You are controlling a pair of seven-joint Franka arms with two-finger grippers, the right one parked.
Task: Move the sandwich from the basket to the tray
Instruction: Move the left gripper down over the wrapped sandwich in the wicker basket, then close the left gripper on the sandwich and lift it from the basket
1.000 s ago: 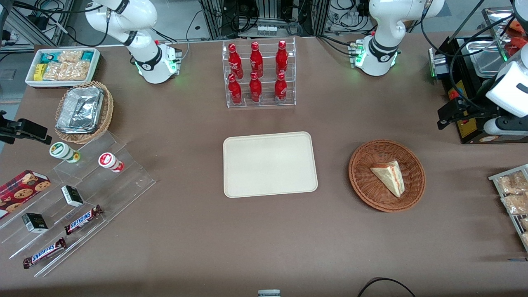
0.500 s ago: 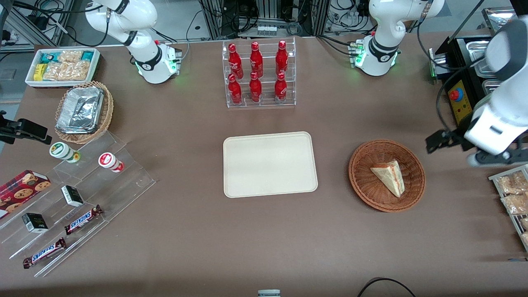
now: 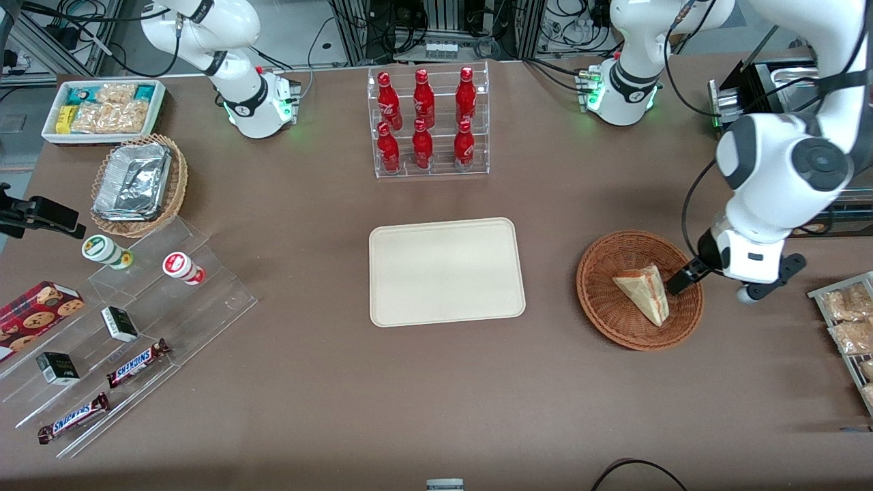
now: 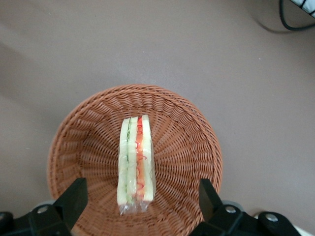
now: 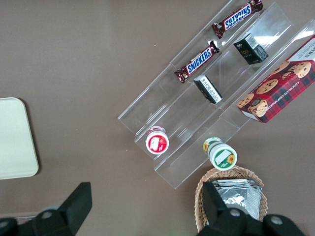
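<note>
The sandwich (image 3: 644, 290), a pale wrapped wedge, lies in the reddish-brown wicker basket (image 3: 600, 300), which stands toward the working arm's end of the table from the cream tray (image 3: 447, 271). My left gripper (image 3: 684, 281) hangs over the basket's rim at the working arm's end, just beside the sandwich and not touching it. In the left wrist view the gripper (image 4: 141, 191) is open. Its black fingers (image 4: 74, 196) stand wide on either side of the sandwich (image 4: 137, 162), whose red and green filling edge faces up in the basket (image 4: 197, 147). The tray (image 5: 15, 137) is bare.
A clear rack of red bottles (image 3: 428, 123) stands farther from the front camera than the tray. A stepped acrylic shelf with snack bars (image 3: 136, 327), a lighter basket of foil trays (image 3: 138, 184) and a white snack bin (image 3: 102, 109) lie toward the parked arm's end. Packets on a rack (image 3: 849, 327) lie close to the basket.
The left arm has swung in from the working arm's end of the table and come down, bringing the gripper from beside the black machine to the basket's rim. The sandwich has not moved.
</note>
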